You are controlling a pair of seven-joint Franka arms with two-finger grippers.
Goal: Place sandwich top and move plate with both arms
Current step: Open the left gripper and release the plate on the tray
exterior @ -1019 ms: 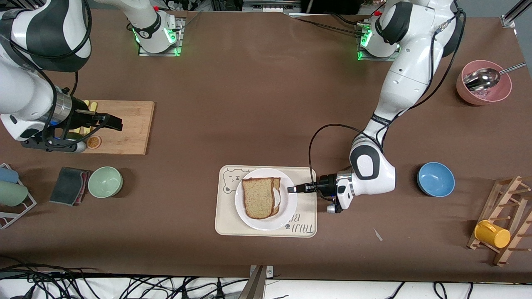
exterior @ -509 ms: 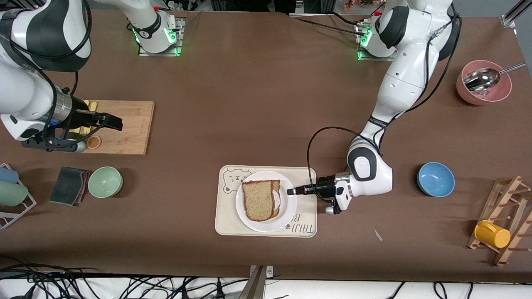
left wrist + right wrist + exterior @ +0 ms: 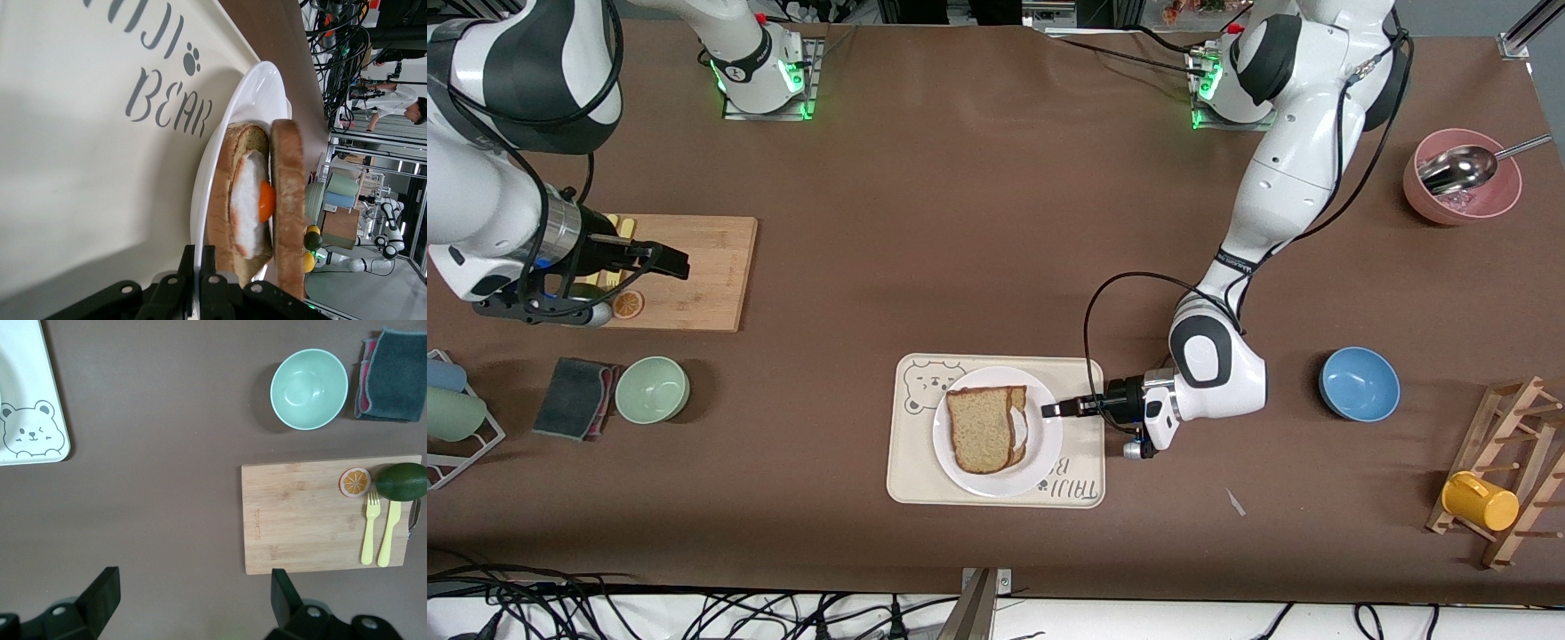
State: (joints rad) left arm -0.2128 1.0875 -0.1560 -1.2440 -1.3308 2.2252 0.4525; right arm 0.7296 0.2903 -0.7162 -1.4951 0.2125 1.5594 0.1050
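Observation:
The white plate (image 3: 996, 481) rests on the cream bear tray (image 3: 911, 471) near the table's front. On it the sandwich top (image 3: 978, 428), a light brown speckled slice, lies on a darker slice with a fried egg. In the left wrist view the top slice (image 3: 287, 200) is offset above the egg (image 3: 265, 201). My left gripper (image 3: 1049, 410) is shut on the plate rim (image 3: 253, 93) at the side toward the left arm's end. My right gripper (image 3: 676, 264) is open and empty over the wooden cutting board (image 3: 694, 276), where that arm waits.
A green bowl (image 3: 652, 388) and a dark cloth (image 3: 576, 398) lie near the cutting board. A blue bowl (image 3: 1359, 383) sits beside the left arm's wrist. A pink bowl with a ladle (image 3: 1463, 178) and a wooden rack with a yellow mug (image 3: 1480, 500) stand at that end.
The plate with the sandwich has come down slightly, held by the left gripper. The left arm's elbow moved a little. The right arm has not moved.

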